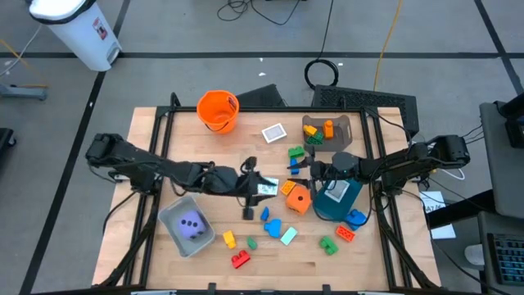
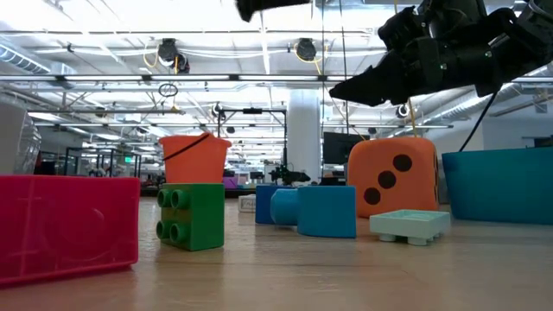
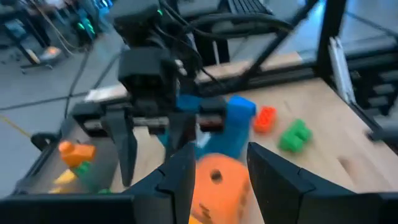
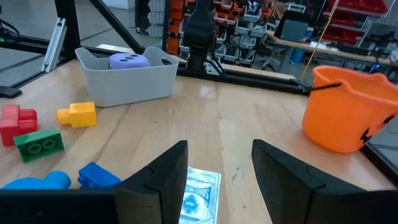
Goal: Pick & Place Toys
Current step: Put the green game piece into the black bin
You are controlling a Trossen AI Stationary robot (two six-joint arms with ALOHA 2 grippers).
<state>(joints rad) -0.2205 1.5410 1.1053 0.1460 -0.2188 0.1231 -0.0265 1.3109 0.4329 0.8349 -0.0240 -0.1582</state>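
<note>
orange die [image 1: 298,199] sits mid-tabletop, purple die [image 1: 191,224] already in grey bin [image 1: 175,215] near front-left corner. left gripper [image 1: 255,190] and right gripper [image 1: 304,170], both open and empty, hover facing across a white card [image 4: 200,190], likely next pick.

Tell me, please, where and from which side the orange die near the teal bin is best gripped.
Grip the orange die across two opposite flat faces, coming straight down from above. It is a cube resting flat on the table, its top bare, though the teal bin and blocks crowd its sides.
</note>
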